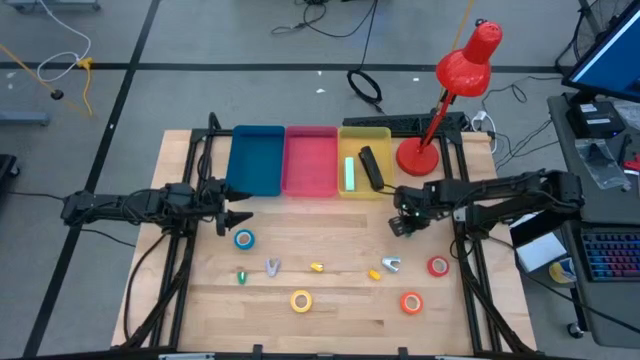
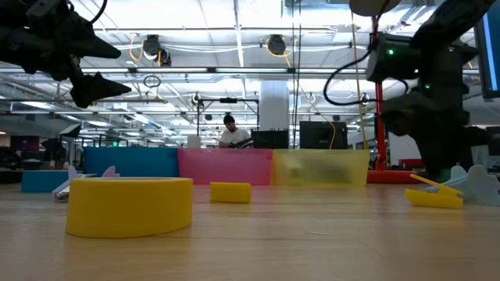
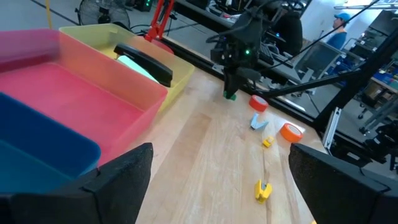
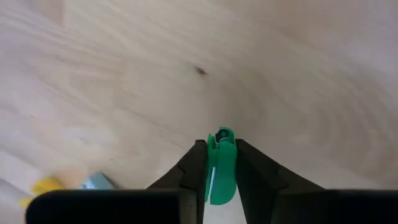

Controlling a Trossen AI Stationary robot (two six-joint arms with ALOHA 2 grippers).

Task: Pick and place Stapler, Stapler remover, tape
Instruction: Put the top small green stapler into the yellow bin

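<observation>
Pale wood tabletop on a dark frame, grey floor with cables around it. Red desk lamp stands at the far right corner, its base beside the bins. Low view looks into a big hall with ceiling lights; a person sits far behind the bins.

Three bins in a row along the far edge: blue bin, pink bin, yellow bin. Blue and pink show nothing inside. Yellow bin holds a black stapler and a light green stapler, side by side.

Tape rolls loose on the tabletop: blue tape near the left arm, yellow tape at the near middle, orange-red tape near right, red tape right.

Small clawed staple removers between them: a green one, a silvery one, a yellow one, another yellow one, a pale blue-grey one.

Right hand hangs above the tabletop in front of the yellow bin, fingers narrow, clamped on a green staple remover; right wrist view shows the green piece pinched between both fingers with bare wood beneath.

Left hand sits at the left, just in front of the blue bin and above the blue tape, fingers wide, holding nothing.
</observation>
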